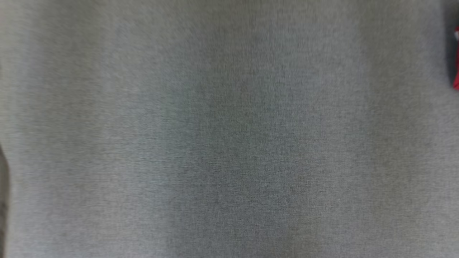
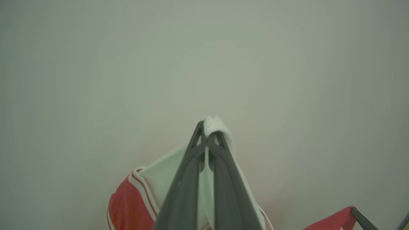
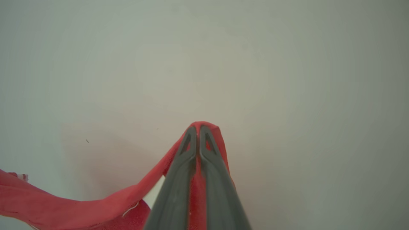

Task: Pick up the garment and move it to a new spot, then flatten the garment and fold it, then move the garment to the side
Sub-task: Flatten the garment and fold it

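Left gripper point(image 2: 207, 129) clamped tight on white edge of garment point(image 2: 127, 207); right gripper point(image 3: 197, 128) clamped on its red fabric.

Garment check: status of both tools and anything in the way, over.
Left tool shut on white edge of red-and-white fabric garment. Right tool shut on its red part. Nothing seen in the way.
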